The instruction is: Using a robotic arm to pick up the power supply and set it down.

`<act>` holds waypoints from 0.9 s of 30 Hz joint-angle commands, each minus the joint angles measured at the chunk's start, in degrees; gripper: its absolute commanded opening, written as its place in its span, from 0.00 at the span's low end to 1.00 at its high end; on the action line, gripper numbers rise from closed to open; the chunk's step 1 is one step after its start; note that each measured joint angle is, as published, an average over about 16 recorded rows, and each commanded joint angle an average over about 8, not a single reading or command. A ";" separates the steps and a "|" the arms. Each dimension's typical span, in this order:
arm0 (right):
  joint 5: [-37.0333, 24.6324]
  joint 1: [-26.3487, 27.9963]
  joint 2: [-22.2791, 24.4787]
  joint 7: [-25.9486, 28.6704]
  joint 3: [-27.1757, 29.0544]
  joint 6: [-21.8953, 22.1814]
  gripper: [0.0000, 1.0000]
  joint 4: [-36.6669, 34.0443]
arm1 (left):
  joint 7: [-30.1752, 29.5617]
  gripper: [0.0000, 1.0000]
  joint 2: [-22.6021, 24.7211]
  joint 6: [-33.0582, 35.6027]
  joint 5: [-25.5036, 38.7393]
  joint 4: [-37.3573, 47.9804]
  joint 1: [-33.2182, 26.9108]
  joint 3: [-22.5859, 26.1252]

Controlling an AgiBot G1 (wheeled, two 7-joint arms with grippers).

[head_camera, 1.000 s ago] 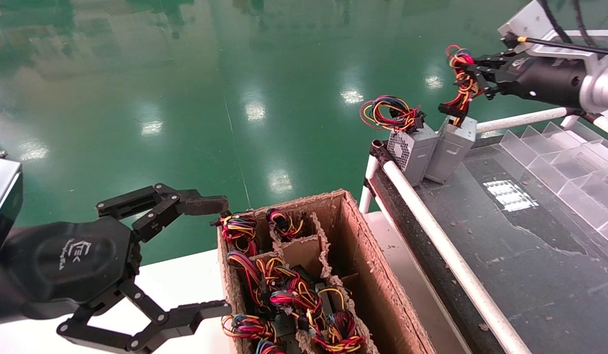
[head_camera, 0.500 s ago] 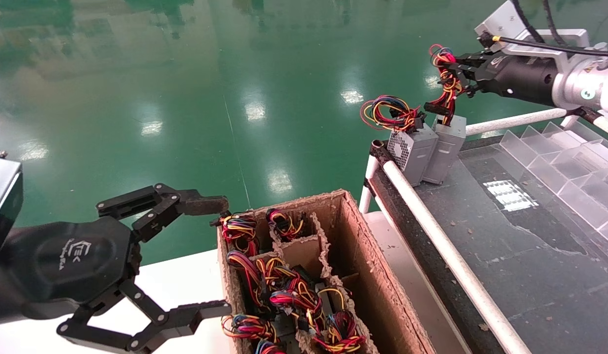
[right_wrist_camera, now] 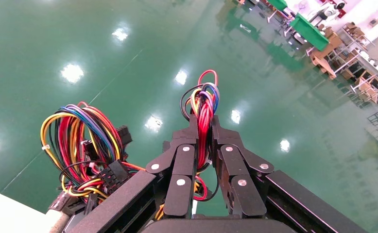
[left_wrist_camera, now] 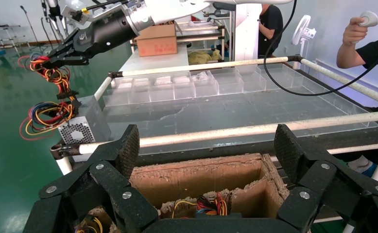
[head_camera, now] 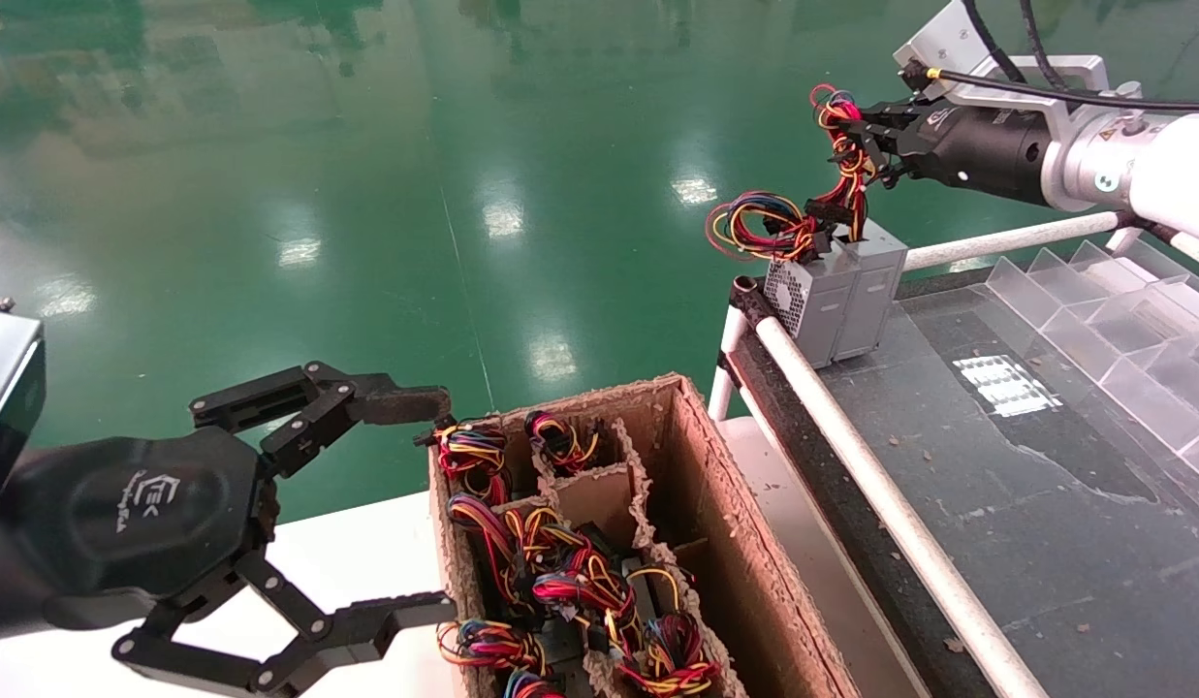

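Right gripper (head_camera: 875, 136) clamped on wire bundle (head_camera: 844, 160) of power supply (head_camera: 871, 301); box upright on dark table (head_camera: 1045, 485) beside perforated unit (head_camera: 812, 301); placement looks nearly done, release left; left gripper (head_camera: 405, 504) idle, spread open by cardboard box (head_camera: 696, 465)

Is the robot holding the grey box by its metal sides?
No, the right gripper pinches the wires, not the power supply.

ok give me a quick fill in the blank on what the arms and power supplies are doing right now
1. The right gripper is shut on the power supply's ____ bundle.
2. The power supply stands right beside the ____ grey box.
3. The left gripper hangs ____ by the cardboard box.

Missing words: wire; perforated; open
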 commanded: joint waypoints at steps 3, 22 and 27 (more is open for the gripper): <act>0.02 -0.24 -0.14 -0.16 0.02 0.07 0.17 -0.07 | 0.00 1.00 0.00 0.00 0.00 0.00 0.00 0.00; 0.61 -0.61 1.50 -0.28 0.43 -1.80 1.00 -0.26 | 0.01 1.00 0.00 0.00 -0.01 0.00 0.00 0.01; 0.99 -1.02 2.06 0.02 0.70 -2.41 1.00 -0.48 | 0.01 1.00 0.00 -0.01 -0.01 0.00 0.00 0.01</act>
